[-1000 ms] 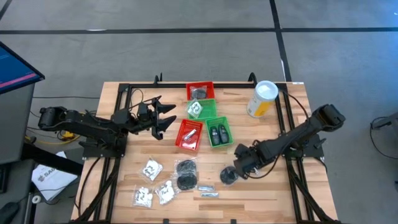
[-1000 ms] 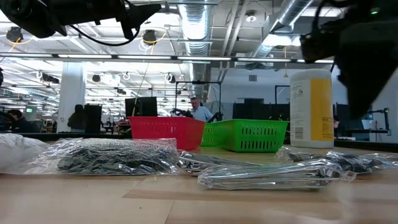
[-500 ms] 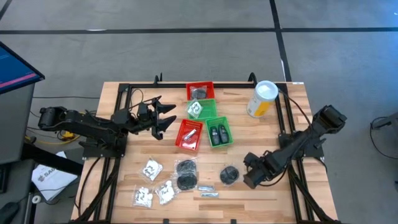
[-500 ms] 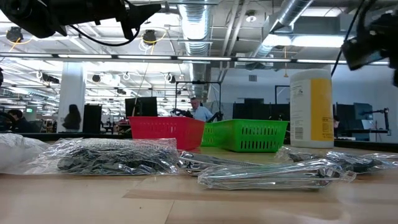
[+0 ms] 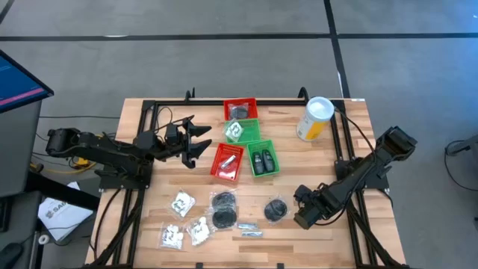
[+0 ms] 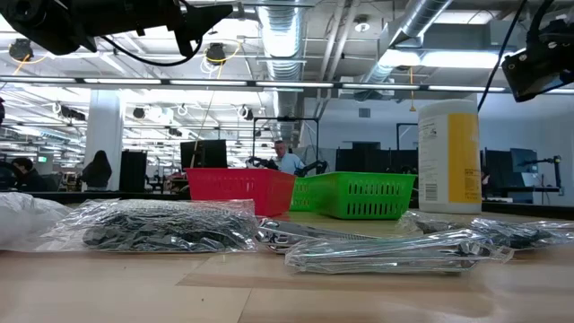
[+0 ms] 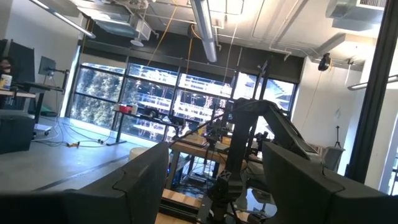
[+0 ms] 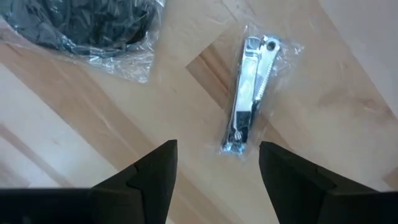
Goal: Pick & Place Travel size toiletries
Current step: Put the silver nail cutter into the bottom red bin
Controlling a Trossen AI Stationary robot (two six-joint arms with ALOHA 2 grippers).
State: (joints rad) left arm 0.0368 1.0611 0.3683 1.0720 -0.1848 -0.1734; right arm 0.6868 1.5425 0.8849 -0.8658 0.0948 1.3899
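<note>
A black disc packet (image 8: 81,28) was cut off by the right wrist view's edge. Contents of the red basket (image 5: 240,110) were too small to identify. The white packet (image 6: 22,220) was cropped in the low view.

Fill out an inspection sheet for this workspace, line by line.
Surface: wooden table, black frame rails.
Job's things: white-content packets, black disc packets, nail clipper sachet on the table; some toiletries already in red basket and green basket.
Clutter: yellow canister.
Grippers: left gripper open, raised beside the baskets; right gripper open above the sachet.
Cables: black cables at the table's back left.
Surroundings: people in the room behind.
</note>
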